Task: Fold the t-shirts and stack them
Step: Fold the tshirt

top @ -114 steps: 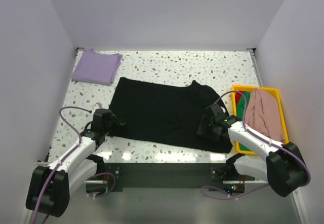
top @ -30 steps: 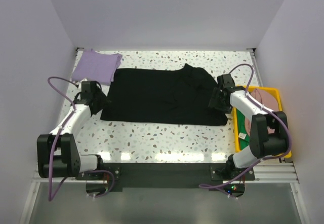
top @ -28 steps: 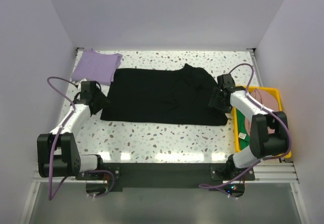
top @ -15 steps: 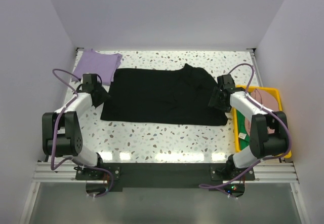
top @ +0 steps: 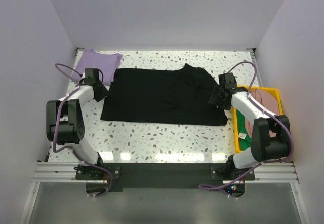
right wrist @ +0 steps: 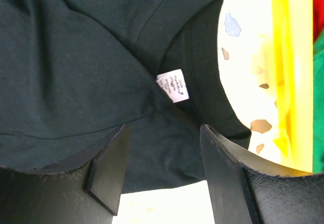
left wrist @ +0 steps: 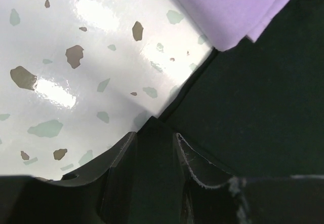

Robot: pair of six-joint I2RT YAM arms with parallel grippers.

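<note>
The black t-shirt lies folded flat across the middle of the table. My left gripper is at its left edge; in the left wrist view its jaws stand a little apart, with black cloth showing between them. My right gripper is open over the shirt's right end, low above the collar and white label, jaws wide and empty. A folded lavender t-shirt lies at the back left, and its corner shows in the left wrist view. Pink and green shirts lie in the bin.
The yellow plastic bin stands at the right edge, just beyond my right gripper; its wall shows in the right wrist view. White walls enclose the speckled table on three sides.
The black shirt has been dragged away from the near edge toward the back. In the last second my left gripper has slid back along the shirt's left edge. The shirt stayed still and my right gripper rose a little.
</note>
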